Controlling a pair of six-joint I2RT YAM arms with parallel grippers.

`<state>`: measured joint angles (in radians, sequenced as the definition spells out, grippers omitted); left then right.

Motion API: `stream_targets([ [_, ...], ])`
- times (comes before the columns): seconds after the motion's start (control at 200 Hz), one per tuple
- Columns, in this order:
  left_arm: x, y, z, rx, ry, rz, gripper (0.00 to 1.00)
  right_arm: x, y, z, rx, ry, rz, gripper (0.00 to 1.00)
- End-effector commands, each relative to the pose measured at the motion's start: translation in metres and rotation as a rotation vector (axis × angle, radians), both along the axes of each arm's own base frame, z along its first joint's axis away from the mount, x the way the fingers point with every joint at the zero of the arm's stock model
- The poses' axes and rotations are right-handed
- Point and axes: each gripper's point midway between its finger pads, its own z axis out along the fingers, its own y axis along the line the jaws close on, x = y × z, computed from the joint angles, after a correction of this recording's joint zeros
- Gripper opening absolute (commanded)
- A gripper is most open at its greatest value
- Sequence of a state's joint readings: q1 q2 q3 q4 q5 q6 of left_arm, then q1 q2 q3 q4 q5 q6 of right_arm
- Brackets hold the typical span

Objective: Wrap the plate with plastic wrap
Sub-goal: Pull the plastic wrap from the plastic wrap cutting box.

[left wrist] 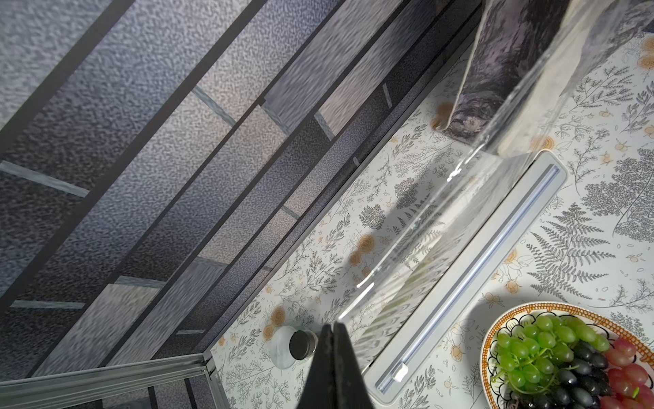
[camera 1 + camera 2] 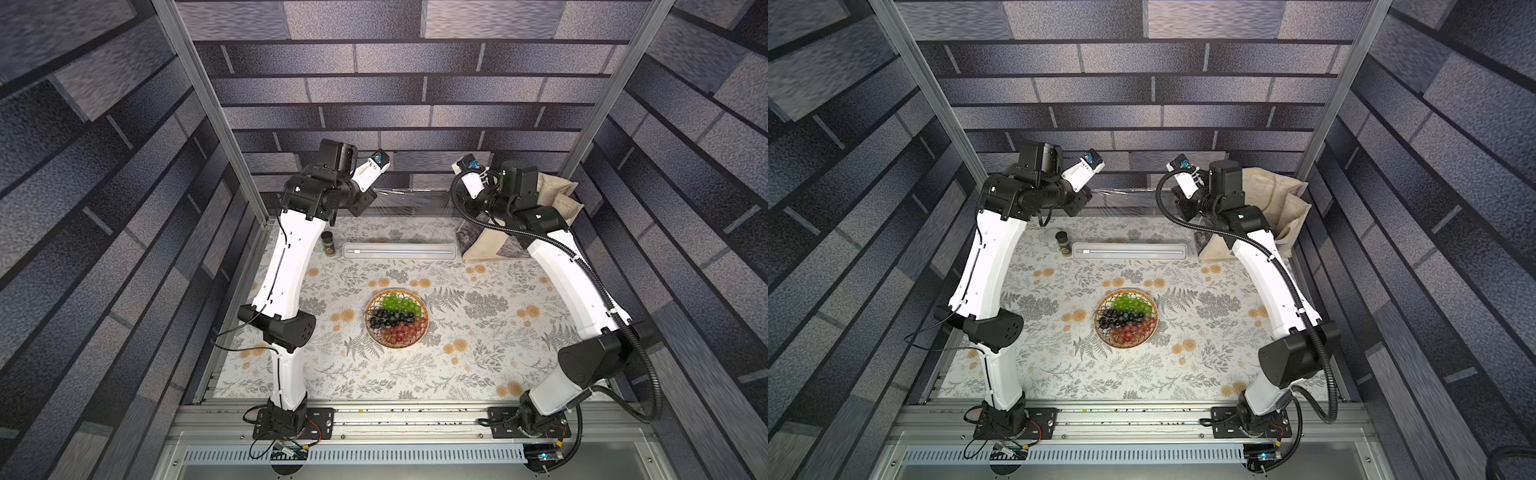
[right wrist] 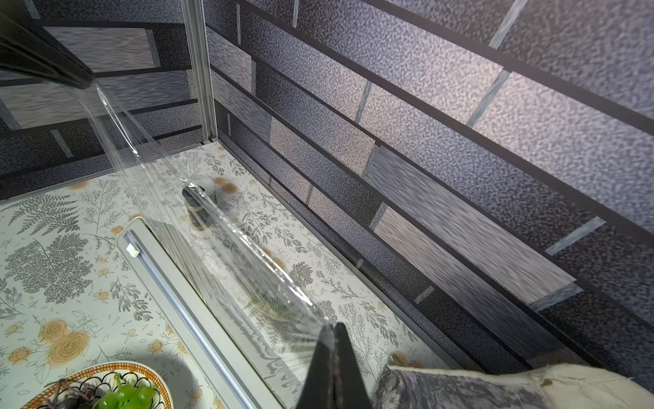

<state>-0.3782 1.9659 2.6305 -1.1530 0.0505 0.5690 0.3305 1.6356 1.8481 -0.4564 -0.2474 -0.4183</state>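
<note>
The plate [image 2: 397,318] [image 2: 1126,318], a round wicker-look dish of green, black and red grapes, sits mid-table; its rim shows in the wrist views [image 1: 490,340] [image 3: 106,370]. Behind it lies the long cream box [image 2: 400,251] [image 2: 1129,252] [image 1: 470,283] [image 3: 177,294]. A clear sheet of plastic wrap [image 2: 415,203] [image 2: 1129,201] [image 1: 442,219] [image 3: 212,240] rises from the box, stretched taut between both raised grippers. My left gripper [image 2: 372,192] [image 1: 333,325] is shut on one upper corner. My right gripper [image 2: 456,196] [image 3: 334,325] is shut on the other.
A small dark-capped jar [image 2: 328,243] [image 1: 302,343] stands at the box's left end. A beige cloth bag [image 2: 552,199] [image 3: 531,386] leans in the back right corner. The brick-patterned back wall is close behind both grippers.
</note>
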Motion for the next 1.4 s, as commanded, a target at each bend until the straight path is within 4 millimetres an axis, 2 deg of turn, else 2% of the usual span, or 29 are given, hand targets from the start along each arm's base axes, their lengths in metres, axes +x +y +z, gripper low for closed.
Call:
stream_targets([
  [0.0, -0.002, -0.001, 0.021, -0.010, -0.068, -0.008, 0.00, -0.005, -0.008, 0.042, 0.048, -0.108, -0.023, 0.00],
  [0.897, -0.002, -0.001, 0.025, -0.010, -0.083, -0.006, 0.00, -0.006, -0.006, 0.053, 0.074, -0.122, -0.013, 0.00],
  [1.398, -0.002, 0.001, 0.034, -0.017, -0.115, 0.004, 0.00, -0.006, -0.009, 0.062, 0.072, -0.138, -0.027, 0.00],
])
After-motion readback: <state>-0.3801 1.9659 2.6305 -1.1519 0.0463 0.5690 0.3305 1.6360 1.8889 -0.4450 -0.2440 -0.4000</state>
